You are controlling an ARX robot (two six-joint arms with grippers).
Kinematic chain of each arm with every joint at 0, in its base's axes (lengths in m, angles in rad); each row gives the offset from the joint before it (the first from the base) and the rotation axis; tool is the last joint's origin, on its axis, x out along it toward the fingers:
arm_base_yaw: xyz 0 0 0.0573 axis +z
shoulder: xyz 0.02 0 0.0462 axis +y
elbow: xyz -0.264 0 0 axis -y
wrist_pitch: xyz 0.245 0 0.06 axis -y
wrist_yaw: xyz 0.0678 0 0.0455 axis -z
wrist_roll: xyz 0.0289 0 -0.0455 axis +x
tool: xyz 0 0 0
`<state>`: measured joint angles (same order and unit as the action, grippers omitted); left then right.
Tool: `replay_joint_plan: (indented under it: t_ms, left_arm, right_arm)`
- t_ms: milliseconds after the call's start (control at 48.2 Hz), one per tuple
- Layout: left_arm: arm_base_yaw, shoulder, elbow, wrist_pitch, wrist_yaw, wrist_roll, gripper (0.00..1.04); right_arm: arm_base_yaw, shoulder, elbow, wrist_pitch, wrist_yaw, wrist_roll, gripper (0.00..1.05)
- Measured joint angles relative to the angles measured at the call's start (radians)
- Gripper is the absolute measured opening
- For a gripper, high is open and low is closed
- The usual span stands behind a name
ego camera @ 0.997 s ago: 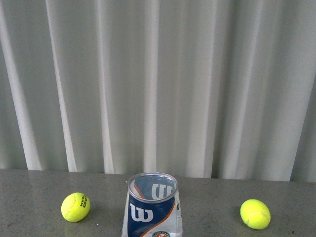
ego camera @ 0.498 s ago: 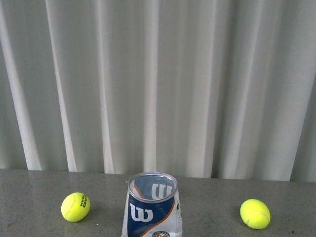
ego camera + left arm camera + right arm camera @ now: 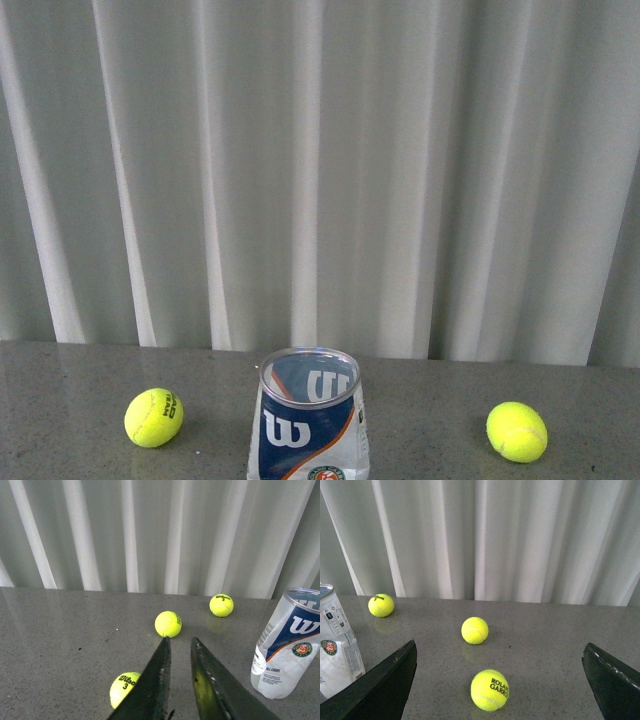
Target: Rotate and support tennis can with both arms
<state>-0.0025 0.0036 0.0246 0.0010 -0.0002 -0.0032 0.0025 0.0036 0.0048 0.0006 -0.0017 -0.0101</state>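
Note:
The tennis can (image 3: pixel 308 420) stands upright at the near middle of the grey table, a clear tube with a metal rim, a navy label and a white W. It also shows in the left wrist view (image 3: pixel 290 645) and at the edge of the right wrist view (image 3: pixel 335 645). My left gripper (image 3: pixel 179 642) is shut and empty, with a narrow gap between its fingers, off to one side of the can and apart from it. My right gripper (image 3: pixel 500 652) is open wide and empty on the can's other side. Neither arm shows in the front view.
Yellow tennis balls lie on the table (image 3: pixel 60 380): one left of the can (image 3: pixel 153 417) and one right (image 3: pixel 516 432). The left wrist view shows three balls (image 3: pixel 168 624), (image 3: pixel 221 605), (image 3: pixel 123 688). The right wrist view shows three (image 3: pixel 490 690), (image 3: pixel 474 630), (image 3: pixel 381 605). A white curtain (image 3: pixel 320 170) hangs behind.

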Motion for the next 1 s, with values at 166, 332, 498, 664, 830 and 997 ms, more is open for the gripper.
replay_joint_plan:
  t_ms: [166,332,498,664,830,997]
  left_arm:
    - [0.0,0.0,0.0,0.0,0.0,0.0,0.55]
    - [0.0,0.0,0.0,0.0,0.0,0.0,0.85]
    - [0.0,0.0,0.0,0.0,0.0,0.001,0.98]
    - [0.0,0.0,0.0,0.0,0.0,0.001,0.98]
    - [0.0,0.0,0.0,0.0,0.0,0.001,0.98]
    - [0.0,0.0,0.0,0.0,0.0,0.001,0.98]
  right_arm:
    - [0.0,0.0,0.0,0.0,0.0,0.0,0.98]
    - [0.0,0.0,0.0,0.0,0.0,0.0,0.98]
    - [0.0,0.0,0.0,0.0,0.0,0.0,0.98]
    - [0.0,0.0,0.0,0.0,0.0,0.0,0.98]
    - [0.0,0.0,0.0,0.0,0.0,0.0,0.98]
    - [0.0,0.0,0.0,0.0,0.0,0.0,0.98]
